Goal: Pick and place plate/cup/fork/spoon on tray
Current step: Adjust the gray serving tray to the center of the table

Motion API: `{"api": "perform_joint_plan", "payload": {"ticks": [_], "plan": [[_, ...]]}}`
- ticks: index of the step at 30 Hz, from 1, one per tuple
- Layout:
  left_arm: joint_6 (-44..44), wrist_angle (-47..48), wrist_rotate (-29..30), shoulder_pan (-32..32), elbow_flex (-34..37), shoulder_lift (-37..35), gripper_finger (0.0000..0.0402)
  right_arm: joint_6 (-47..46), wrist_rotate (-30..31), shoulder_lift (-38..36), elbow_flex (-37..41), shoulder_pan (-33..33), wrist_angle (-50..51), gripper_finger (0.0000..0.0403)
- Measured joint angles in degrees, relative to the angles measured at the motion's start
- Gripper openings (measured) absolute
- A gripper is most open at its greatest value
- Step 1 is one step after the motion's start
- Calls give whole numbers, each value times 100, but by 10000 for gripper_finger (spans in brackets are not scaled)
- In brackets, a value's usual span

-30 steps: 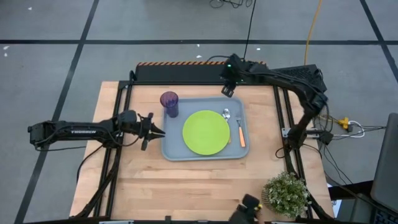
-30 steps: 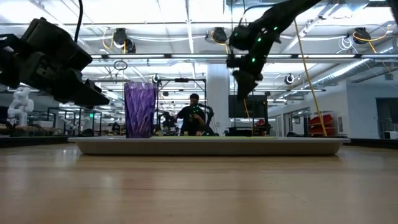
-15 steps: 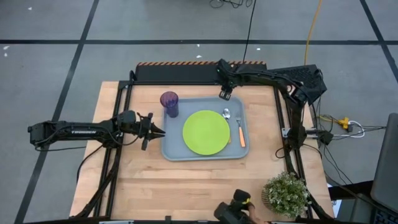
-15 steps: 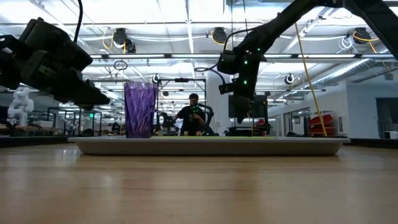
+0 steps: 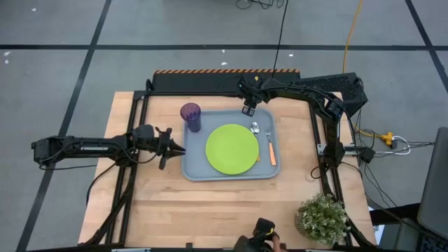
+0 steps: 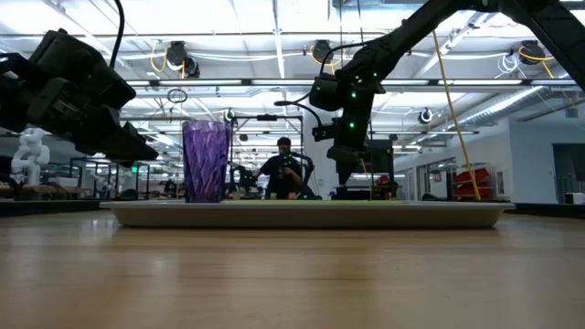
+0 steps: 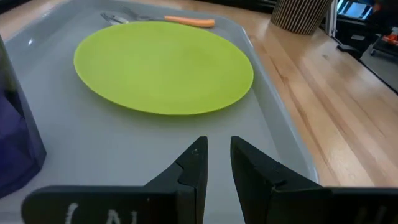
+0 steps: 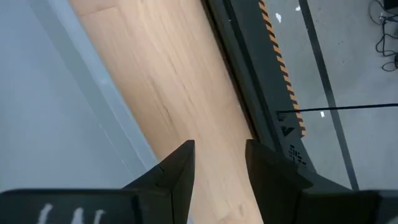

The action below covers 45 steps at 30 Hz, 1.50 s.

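On the counter, left side: your left tool (image 5: 170, 146) hovers just off the tray's left rim, aimed in at the tray.
Left tool state: fingers (image 7: 194, 167) stand a narrow gap apart with nothing between them, so it is empty and only slightly spread.
Cup: the purple cup (image 5: 191, 116) stands upright in the tray's far-left corner, apart from the plate.
Tray: the grey-blue tray (image 5: 194, 172) sits mid-counter and carries everything.
Plate: the lime-green plate (image 5: 232, 148) lies flat in the middle of the tray.
Spoon: the spoon (image 5: 255, 129) lies just right of the plate, near the tray's far edge.
Fork: the fork (image 5: 270, 151) lies beside the spoon along the tray's right side, orange handle showing.
Right tool: your right tool (image 5: 247, 109) hangs above the tray's far rim, over the strip of bare counter (image 8: 180, 87) behind it.
Right tool state: fingers (image 8: 180, 167) parted, gripping nothing.
Step in hand: by my read all four pieces are on the tray, so placing looks done and your right tool is still coming down toward the tray's far rim.
Next move: I'd say bring the right tool down to the rim, keeping clear of the spoon, and draw the left one back without nudging the cup.
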<state>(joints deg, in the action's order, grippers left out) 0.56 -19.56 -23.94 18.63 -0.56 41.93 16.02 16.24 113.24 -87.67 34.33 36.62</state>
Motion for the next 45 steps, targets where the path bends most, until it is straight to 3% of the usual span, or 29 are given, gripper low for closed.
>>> {"api": "perform_joint_plan", "payload": {"ticks": [20, 25, 45], "plan": [[-28, 119, 1, 2, -2, 0, 72, -37, -4, 1, 895, -60, -968, 134], [-37, 75, 1, 2, -2, 0, 72, -92, -255, -17, 998, -53, -998, 134], [210, 36, 4, -31, -2, 0, 72, -340, -305, -4, 1037, -71, -686, 134]]}}
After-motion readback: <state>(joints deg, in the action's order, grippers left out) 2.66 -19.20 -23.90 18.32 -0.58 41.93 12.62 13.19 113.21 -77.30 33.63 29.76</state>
